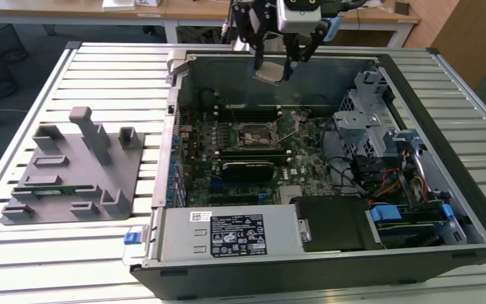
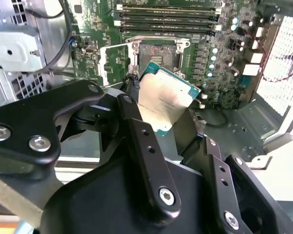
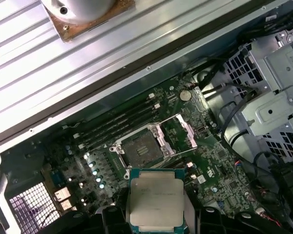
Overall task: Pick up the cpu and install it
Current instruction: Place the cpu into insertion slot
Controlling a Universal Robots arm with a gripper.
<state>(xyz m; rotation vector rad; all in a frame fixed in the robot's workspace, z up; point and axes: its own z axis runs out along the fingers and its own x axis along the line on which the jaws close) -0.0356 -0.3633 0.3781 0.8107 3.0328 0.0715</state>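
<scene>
**A:** What has the claw got?

**B:** The claw (image 1: pixel 273 71) is clamped on the cpu (image 1: pixel 269 75), with 2 fingers (image 2: pixel 136 122) pinching its opposite edges. The silver top shows in both wrist views.

**A:** And where is the chip?

**B:** It is up in the air over the open computer case (image 1: pixel 169 158), near the case's far wall in the exterior view. It is well clear of the motherboard (image 1: pixel 298 168) below.

**A:** So the pick-up is done?

**B:** I'd say so. The grey tray (image 1: pixel 66 158) on the counter (image 1: pixel 99 69) holds a green memory stick (image 1: pixel 53 189) and no chip that I can see.

**A:** What about the install?

**B:** That is not done yet. In the first wrist view the socket (image 3: pixel 139 146) sits bare, with its metal plate (image 3: pixel 179 130) swung open beside it. The cpu is apart from the socket, not over it squarely and not touching it. As I judge it, seating the chip and closing that plate are the parts left.
</scene>
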